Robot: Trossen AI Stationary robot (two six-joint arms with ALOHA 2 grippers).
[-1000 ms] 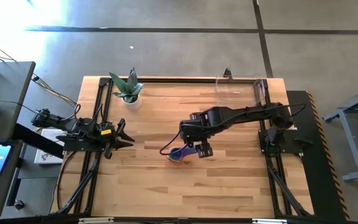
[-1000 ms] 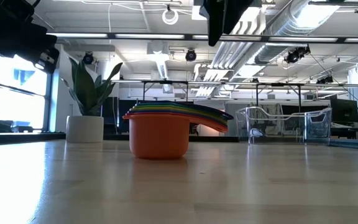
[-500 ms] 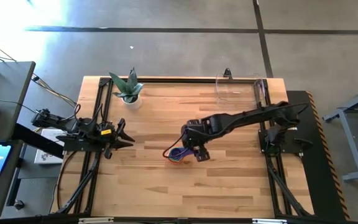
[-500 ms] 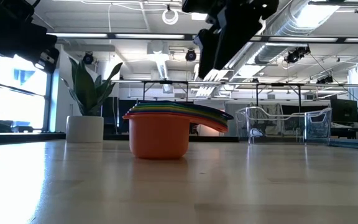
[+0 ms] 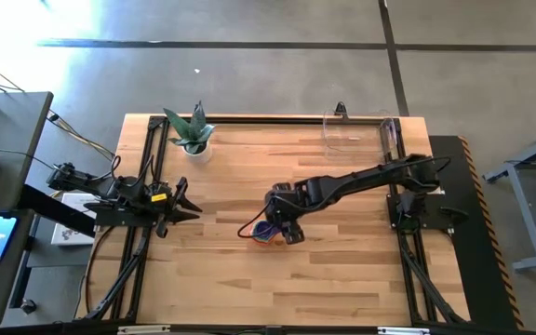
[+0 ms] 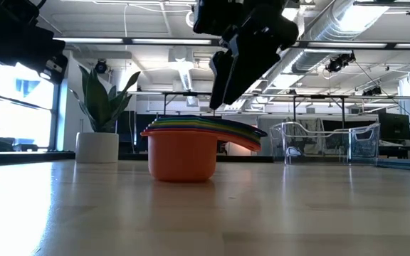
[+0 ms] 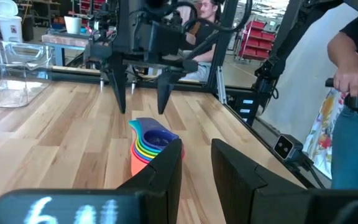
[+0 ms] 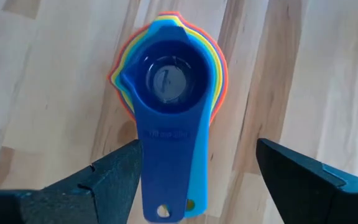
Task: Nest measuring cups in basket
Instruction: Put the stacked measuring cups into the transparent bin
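jaws of the right gripper [image 8: 194,177] are spread wide, empty, and have been lowered from a second ago to straddle the handles of the measuring cups [image 8: 169,93], already nested mid-table. a grasp on the stack is judged imminent. the basket [image 5: 361,132] sits well apart at the far right edge. the left gripper [image 5: 186,207] is parked, partly open.

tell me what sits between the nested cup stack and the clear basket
Nothing: in the high view only bare wood separates the cup stack from the basket, though the right arm passes overhead.

Two dark jointed arms [image 5: 361,177] with black cabling.
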